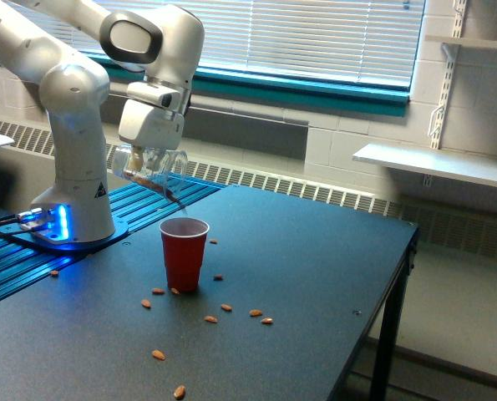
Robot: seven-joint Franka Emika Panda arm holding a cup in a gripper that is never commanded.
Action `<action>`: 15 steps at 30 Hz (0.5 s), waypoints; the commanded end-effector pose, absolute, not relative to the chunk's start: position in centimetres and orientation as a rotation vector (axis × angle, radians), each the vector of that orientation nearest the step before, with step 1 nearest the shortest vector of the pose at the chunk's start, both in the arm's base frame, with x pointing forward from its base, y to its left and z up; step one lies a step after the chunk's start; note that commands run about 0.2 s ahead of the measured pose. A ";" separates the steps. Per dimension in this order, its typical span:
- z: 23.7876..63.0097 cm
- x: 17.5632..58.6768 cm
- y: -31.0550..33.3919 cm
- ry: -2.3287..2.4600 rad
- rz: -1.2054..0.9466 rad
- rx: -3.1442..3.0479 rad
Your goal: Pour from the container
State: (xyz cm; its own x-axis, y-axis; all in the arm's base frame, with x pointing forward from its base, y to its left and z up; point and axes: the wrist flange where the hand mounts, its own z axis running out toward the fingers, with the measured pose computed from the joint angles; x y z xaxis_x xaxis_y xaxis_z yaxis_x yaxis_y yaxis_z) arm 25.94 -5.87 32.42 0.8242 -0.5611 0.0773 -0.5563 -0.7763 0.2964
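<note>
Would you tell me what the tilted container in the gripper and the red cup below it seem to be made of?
The container looks like clear, glossy plastic: the brown nuts show through its wall. The red cup looks like opaque, smooth plastic, red outside and white inside at the rim; coated paper cannot be ruled out.

1 exterior view | mid-distance, slightly above table (315,251) | facing window blinds (315,33)
</note>
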 end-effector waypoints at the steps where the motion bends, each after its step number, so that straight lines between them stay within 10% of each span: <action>1: 30.8 25.3 -4.8 -0.851 -0.050 2.666; 15: 31.3 26.9 -5.4 -0.917 -0.022 2.642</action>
State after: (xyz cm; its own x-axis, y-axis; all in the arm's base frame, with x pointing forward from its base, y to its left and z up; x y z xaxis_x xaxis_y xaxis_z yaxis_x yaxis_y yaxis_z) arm 26.91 -5.83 32.01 0.8031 -0.5893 0.0875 -0.5840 -0.7495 0.3118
